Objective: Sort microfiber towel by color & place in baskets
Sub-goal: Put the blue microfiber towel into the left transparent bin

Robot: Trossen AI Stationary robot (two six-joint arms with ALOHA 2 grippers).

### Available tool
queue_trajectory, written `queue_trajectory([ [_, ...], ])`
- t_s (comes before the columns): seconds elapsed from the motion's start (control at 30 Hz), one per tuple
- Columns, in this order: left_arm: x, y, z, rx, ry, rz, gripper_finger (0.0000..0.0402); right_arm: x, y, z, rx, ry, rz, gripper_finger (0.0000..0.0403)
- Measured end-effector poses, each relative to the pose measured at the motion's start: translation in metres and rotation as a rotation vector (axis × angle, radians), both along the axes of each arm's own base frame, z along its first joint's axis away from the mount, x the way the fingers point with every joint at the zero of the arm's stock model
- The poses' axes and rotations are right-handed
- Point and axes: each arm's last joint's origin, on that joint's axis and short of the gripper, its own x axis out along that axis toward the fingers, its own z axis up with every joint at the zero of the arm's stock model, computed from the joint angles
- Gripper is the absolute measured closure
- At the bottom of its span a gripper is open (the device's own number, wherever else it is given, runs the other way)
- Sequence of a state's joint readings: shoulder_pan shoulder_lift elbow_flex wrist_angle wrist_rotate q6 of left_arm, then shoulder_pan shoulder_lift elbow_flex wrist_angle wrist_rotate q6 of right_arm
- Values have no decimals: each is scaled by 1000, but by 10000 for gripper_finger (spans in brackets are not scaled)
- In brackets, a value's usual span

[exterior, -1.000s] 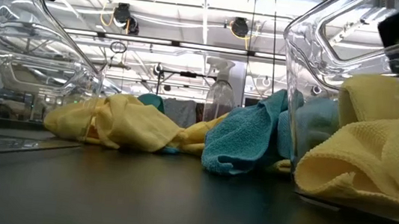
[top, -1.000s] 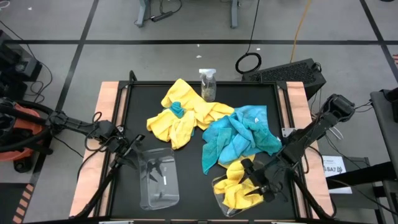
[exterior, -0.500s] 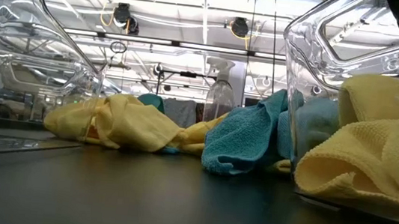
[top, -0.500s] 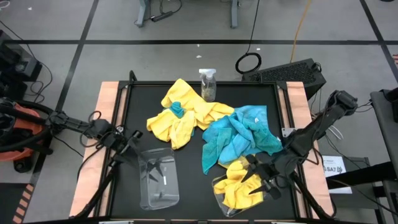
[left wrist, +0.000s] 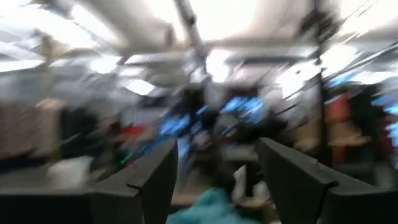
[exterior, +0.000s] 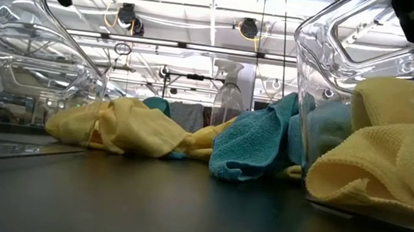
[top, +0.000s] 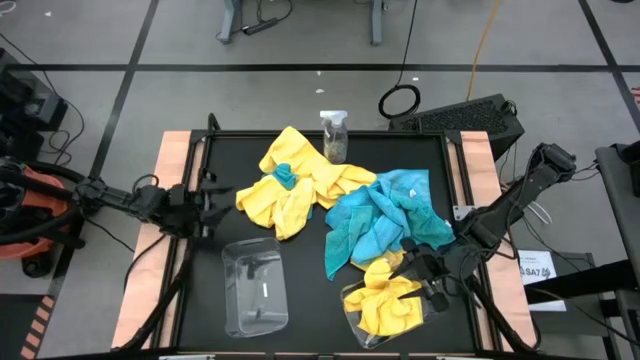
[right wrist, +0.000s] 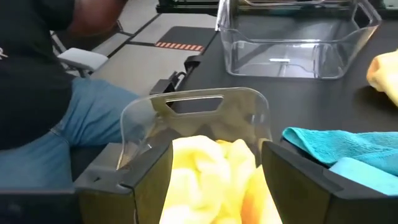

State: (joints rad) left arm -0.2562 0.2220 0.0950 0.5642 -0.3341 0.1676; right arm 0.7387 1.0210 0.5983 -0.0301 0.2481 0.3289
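Yellow microfiber towels (top: 385, 305) lie bunched in the right clear basket (right wrist: 186, 99) near the table's near edge. My right gripper (top: 418, 272) hovers open just above them (right wrist: 211, 162), touching nothing. The left basket (top: 255, 290) holds no towels. A loose yellow pile (top: 290, 185) with a small turquoise scrap and a turquoise pile (top: 380, 225) rest on the black mat. My left gripper (top: 208, 200) is open, in the air left of the yellow pile and beyond the left basket.
A small clear spray bottle (top: 335, 135) stands at the mat's far edge behind the yellow pile. Wooden strips border the mat on both sides. A seated person in jeans (right wrist: 62, 124) shows beyond the table's near edge in the right wrist view.
My left gripper has swung from above the left basket toward the table's far-left side, and it is blurred with motion in its wrist view. My right gripper has risen out of the right basket and drawn a little toward the far edge; the yellow towels stay in the basket.
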Motion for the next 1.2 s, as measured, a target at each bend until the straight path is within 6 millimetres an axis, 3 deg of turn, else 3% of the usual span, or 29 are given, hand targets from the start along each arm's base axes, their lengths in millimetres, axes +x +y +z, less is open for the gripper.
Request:
queue_trajectory([
  [0.1, 11, 3, 2, -26, 210, 164, 173, 1, -1, 0, -15, -12, -34, 165],
  [0.2, 24, 2, 7, -22, 308, 203, 173, 2, -3, 0, -26, -21, -56, 165],
  [0.43, 58, 9, 23, 153, 552, 340, 173, 6, -8, 1, -24, -26, -115, 165],
  [0.53, 76, 22, 25, 158, 727, 409, 173, 7, -9, 1, -24, -27, -124, 165],
  [0.7, 107, 54, 22, 76, 929, 290, 173, 7, -10, 1, -25, -27, -129, 165],
  [1.0, 143, 114, -6, -155, 1112, 170, 173, 7, -9, 1, -12, -20, -129, 165],
  [1.2, 161, 135, -29, -248, 1247, 166, 173, 6, -8, 0, -19, -21, -118, 165],
])
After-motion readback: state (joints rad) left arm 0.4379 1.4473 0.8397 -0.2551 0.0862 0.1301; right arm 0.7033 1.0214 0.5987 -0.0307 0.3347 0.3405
